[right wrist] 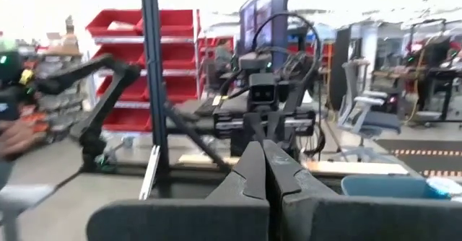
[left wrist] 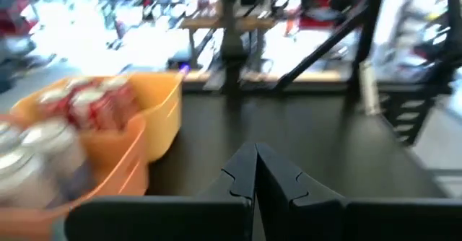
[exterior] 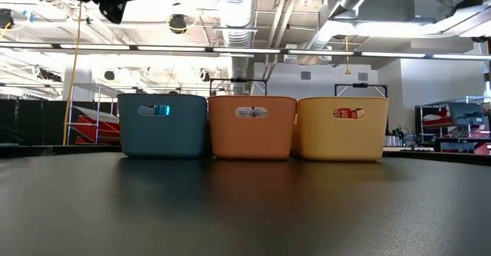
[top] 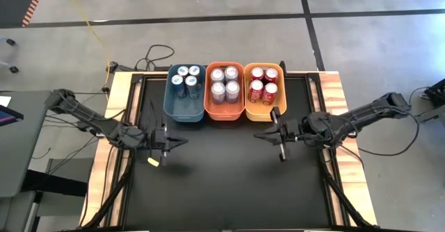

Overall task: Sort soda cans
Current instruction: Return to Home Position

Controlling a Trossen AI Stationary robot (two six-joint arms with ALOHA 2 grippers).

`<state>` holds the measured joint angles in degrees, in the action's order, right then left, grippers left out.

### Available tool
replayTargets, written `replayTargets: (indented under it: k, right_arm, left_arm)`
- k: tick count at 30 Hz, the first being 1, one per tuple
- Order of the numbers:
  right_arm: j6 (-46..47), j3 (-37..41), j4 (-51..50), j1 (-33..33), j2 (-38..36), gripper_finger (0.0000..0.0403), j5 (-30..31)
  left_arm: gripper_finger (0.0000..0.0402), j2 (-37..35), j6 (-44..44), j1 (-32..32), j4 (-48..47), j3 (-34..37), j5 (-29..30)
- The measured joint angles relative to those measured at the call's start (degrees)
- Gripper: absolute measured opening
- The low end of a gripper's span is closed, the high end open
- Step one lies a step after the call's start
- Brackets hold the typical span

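Note:
Three bins stand side by side at the table's far edge. The blue bin [top: 184, 93] holds several blue soda cans [top: 188, 79]. The orange bin [top: 224, 92] holds several silver-grey cans [top: 224, 83]. The yellow bin [top: 264, 93] holds several red cans [top: 263, 83]. My left gripper [top: 182, 142] hovers shut over the table's left part, holding nothing. My right gripper [top: 259, 135] hovers shut over the right part, near the yellow bin, also with nothing in it. The two grippers point toward each other.
The black table top [top: 222, 183] lies bare in front of the bins, with wooden edges [top: 118, 93] at left and right. Cables [top: 156, 55] trail on the floor beyond the far edge. In the low view the three bins [exterior: 252, 127] stand in a row.

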<state>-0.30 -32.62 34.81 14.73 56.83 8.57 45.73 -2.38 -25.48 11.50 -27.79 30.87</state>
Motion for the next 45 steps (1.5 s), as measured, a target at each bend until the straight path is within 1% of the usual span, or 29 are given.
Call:
replayTargets:
  k: [4, 6, 9, 12, 15, 18, 21, 24, 25, 26, 29, 30, 35, 41, 45]
  right_arm:
    - [-1.47, 0.0, 1.98, -0.29, 1.79, 0.0, 1.28]
    - [-1.67, 0.0, 1.74, -0.87, 2.64, 0.0, 2.71]
    - [-1.02, 0.02, 1.77, -1.67, 4.36, 0.0, 3.1]
    - [-1.58, 0.13, 0.73, -1.82, 4.63, 0.0, 3.15]
    - [-3.16, 0.13, -2.31, -1.16, 1.39, 0.0, 3.13]
    - [-4.06, 0.5, -7.94, 1.05, -4.09, 0.0, 3.55]
    - [-5.04, 3.05, -8.04, 4.04, -8.35, 0.0, 5.13]
    - [-6.99, 6.1, -7.14, 6.77, -11.97, 0.0, 9.43]
    - [-7.61, 7.05, -6.64, 7.23, -13.18, 0.0, 9.93]
    - [-8.55, 7.96, -6.15, 7.56, -14.52, 0.0, 9.74]
    - [-10.66, 10.41, -5.52, 8.1, -18.16, 0.0, 4.39]
    - [-10.61, 10.9, -5.92, 8.18, -19.2, 0.0, 3.72]
    - [-10.79, 14.69, -5.93, 7.62, -24.52, 0.0, 3.63]
    - [-9.7, 20.68, -5.54, 3.3, -30.92, 0.0, 2.87]
    - [-7.33, 23.54, -1.22, -0.67, -31.76, 0.0, -3.95]
  left_arm:
    - [0.0, -1.64, 4.52, -1.43, 3.7, 0.0, -2.59]
    - [0.0, -3.57, 5.55, -2.04, 2.35, 0.0, -2.55]
    - [0.0, -6.55, 5.3, -3.17, -1.96, 0.09, -2.24]
    - [0.0, -9.97, 5.67, -4.44, -1.29, 2.88, -1.22]
    - [0.0, -14.25, 6.03, -5.14, -1.04, 5.04, -0.12]
    - [0.0, -19.95, 6.07, -5.69, -1.95, 7.26, 0.38]
    - [0.0, -25.3, 6.86, -5.81, -3.22, 9.42, 0.36]
    - [0.0, -29.9, 7.3, -5.81, -3.46, 11.82, 0.35]
    - [0.0, -31.26, 7.31, -5.81, -3.75, 12.39, 0.33]
    - [0.0, -32.45, 7.33, -5.81, -3.87, 12.88, 0.31]
    - [0.0, -35.62, 8.11, -5.81, -4.98, 14.23, 0.31]
    - [0.0, -36.33, 8.49, -5.81, -5.22, 14.7, 0.31]
    - [0.0, -38.74, 9.43, -5.8, -6.11, 15.82, 0.27]
    - [0.0, -39.04, 9.17, -5.78, -9.47, 15.82, -1.9]
    - [0.0, -39.02, 8.12, -4.83, -11.39, 15.83, -2.14]
